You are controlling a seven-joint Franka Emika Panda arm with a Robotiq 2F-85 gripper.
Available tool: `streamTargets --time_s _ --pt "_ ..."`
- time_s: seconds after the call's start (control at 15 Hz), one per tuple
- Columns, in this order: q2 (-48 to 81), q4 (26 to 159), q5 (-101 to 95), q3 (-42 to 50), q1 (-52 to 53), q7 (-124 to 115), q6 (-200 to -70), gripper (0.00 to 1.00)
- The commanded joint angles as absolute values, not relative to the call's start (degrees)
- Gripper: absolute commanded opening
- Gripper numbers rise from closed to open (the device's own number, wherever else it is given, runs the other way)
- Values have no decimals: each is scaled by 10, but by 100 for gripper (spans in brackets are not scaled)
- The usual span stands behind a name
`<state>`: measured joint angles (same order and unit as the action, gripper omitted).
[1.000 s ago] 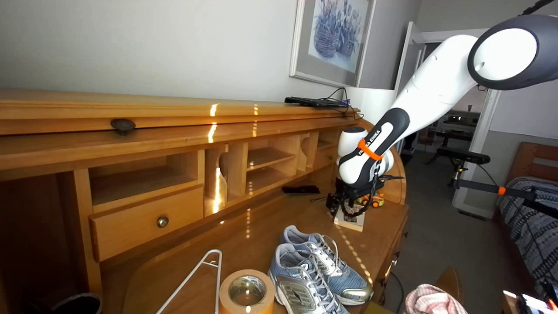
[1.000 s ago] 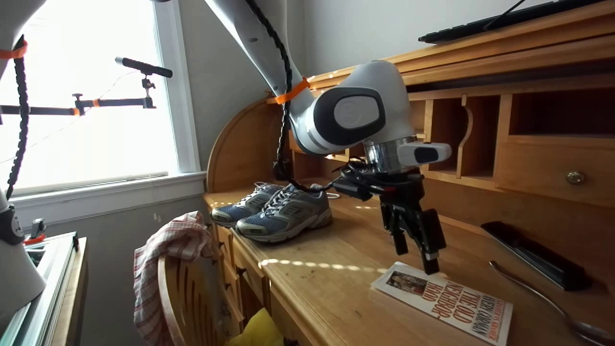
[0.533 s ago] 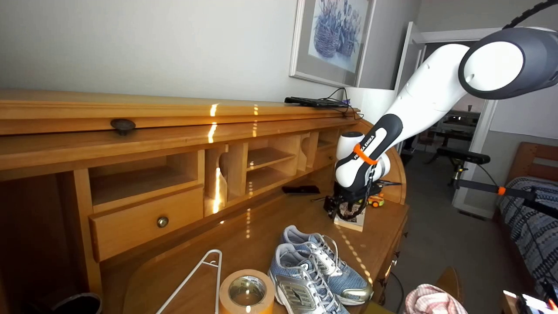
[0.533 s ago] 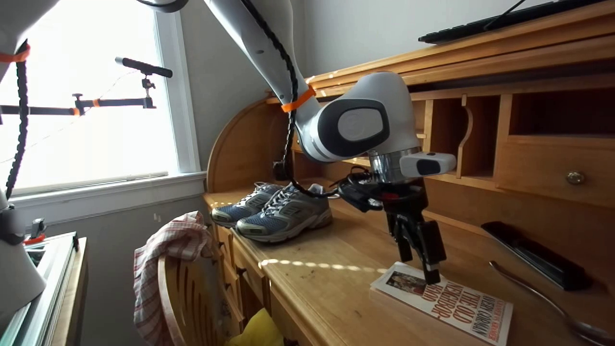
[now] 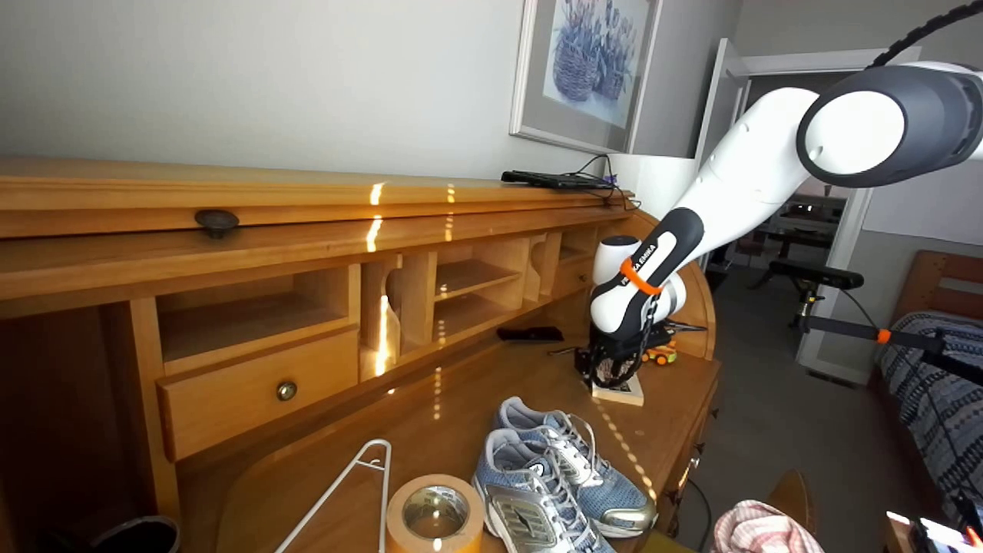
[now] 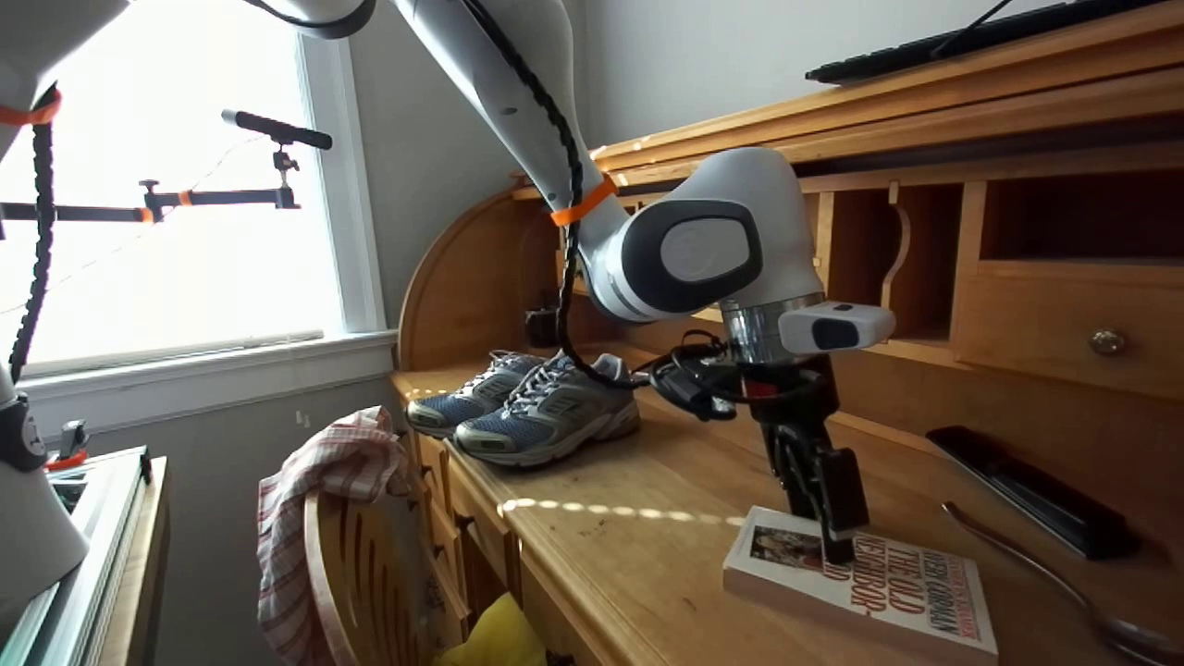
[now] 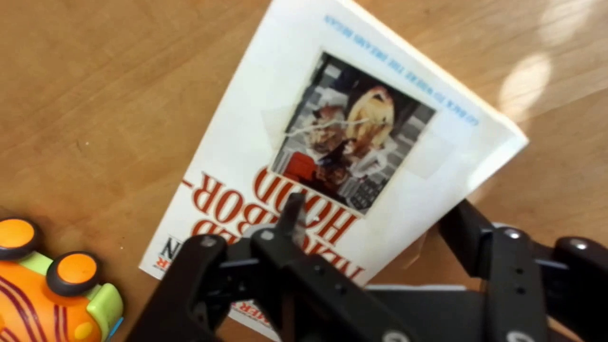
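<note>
Two running shoes (image 5: pixel 564 470) sat side by side on the wooden worktop (image 5: pixel 476 384) in an exterior view, a roll of tape (image 5: pixel 461 539) right beside them and a white hanger (image 5: pixel 385 484) just past the roll. Higher up, there was the white arm (image 5: pixel 756 161), bent down toward the far end, with a framed picture (image 5: pixel 591 77) on the wall (image 5: pixel 269 84) above.

In an exterior view came the close action: the tool (image 6: pixel 821 535) pointed down over the book (image 6: pixel 911 587), which lay cover up on the worktop, and the nearer fingertip (image 6: pixel 839 551) showed against the title lettering. Was it pressing on the cover? Could not be told from there! A spoon (image 6: pixel 1136 636) lay alongside the book, apart from it, a long black object (image 6: pixel 1031 495) behind that, and a checked cloth (image 6: pixel 342 462) hung over the chair (image 6: pixel 321 564) out front.

And the wrist view settled the spread: the tool stood wide, a broad gap between its two fingers (image 7: pixel 289 218). One was right over the red letters, the opposite one just off the book's edge, so the pair straddled that edge; any contact was too hard to call. The small photo on the cover sat clear of both. A toy car (image 7: pixel 47 304), orange with dark tyres, sat off the book's corner, near but apart.
</note>
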<state>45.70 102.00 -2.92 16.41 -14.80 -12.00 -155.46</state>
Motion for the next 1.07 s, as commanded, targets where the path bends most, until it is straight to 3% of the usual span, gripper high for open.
streamTargets --time_s 0.0,0.4,0.6,0.67,0.8,1.0 --pt "478 1001 -13 174 -141 -136 -1538 42" --pt "466 996 -9 172 -141 -149 -1469 0" --pt "456 1005 -14 174 -139 -152 -1432 0" --pt "452 1008 -14 174 -139 -152 -1421 2" --pt "445 1015 -15 174 -138 -154 -1407 29" --pt "435 1030 -15 174 -139 -157 -1402 50"
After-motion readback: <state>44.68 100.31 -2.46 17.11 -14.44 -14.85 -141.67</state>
